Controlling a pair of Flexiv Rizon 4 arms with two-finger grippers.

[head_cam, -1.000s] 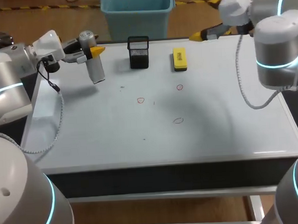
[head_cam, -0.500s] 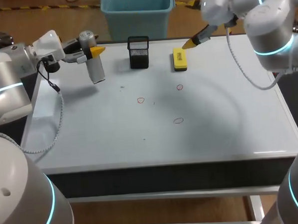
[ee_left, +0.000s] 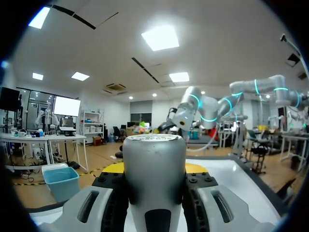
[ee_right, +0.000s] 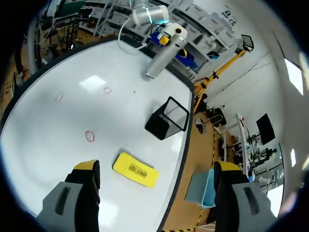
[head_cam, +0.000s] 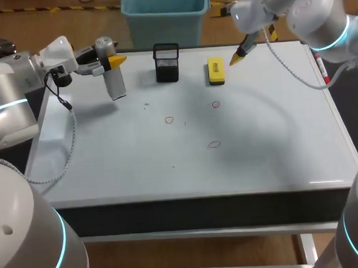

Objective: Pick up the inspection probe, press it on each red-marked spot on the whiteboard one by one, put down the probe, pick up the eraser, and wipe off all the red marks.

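Observation:
The grey cylindrical probe [head_cam: 114, 83] hangs above the whiteboard's [head_cam: 108, 161] far left, with my left gripper [head_cam: 112, 62] shut on it. In the left wrist view the probe [ee_left: 154, 159] fills the gap between the black pads [ee_left: 114, 203]. Three red marks [head_cam: 216, 104] [head_cam: 169, 119] [head_cam: 214, 144] sit mid-board. The yellow eraser [head_cam: 216, 70] lies at the far edge. My right gripper [head_cam: 238, 56] hovers open just right of it. In the right wrist view the eraser [ee_right: 135, 169] lies below and ahead of the spread fingers [ee_right: 87, 169].
A black mesh holder [head_cam: 166, 62] stands left of the eraser, also seen in the right wrist view as the mesh holder [ee_right: 167, 119]. A red-and-white pen [head_cam: 321, 67] lies along the board's right edge.
My right arm has turned and come down beside the eraser. The left arm and the probe have not moved.

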